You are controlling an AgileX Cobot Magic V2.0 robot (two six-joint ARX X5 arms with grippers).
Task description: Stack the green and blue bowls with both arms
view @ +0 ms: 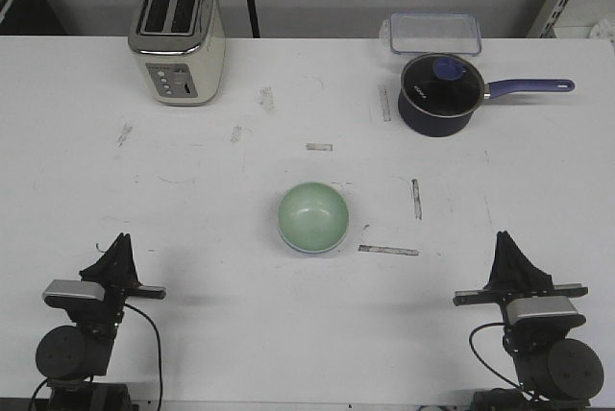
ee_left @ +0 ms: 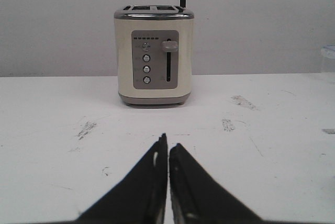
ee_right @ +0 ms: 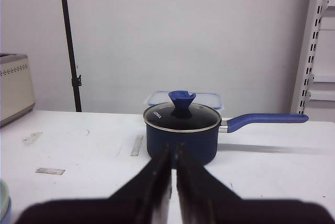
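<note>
Bowls: green bowl (view: 313, 217) is seen mid-counter in the front view, a blue rim beneath it.
Left hand (ee_left: 168, 145): fingers together, empty; toaster (ee_left: 154, 55) faced.
Right hand (ee_right: 174, 153): fingers together, empty; saucepan (ee_right: 181, 133) faced, bowl edge glimpsed.

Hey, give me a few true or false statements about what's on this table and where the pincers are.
1. The green bowl sits mid-table, nested in a blue one whose rim shows beneath it. True.
2. The left pincer grips the toaster. False: it is shut on nothing, well short of it.
3. The saucepan has its lid on. True.
4. The right pincer holds a bowl. False: it is shut and holds nothing.
5. The saucepan handle points toward the toaster. False: it points away from it.
</note>
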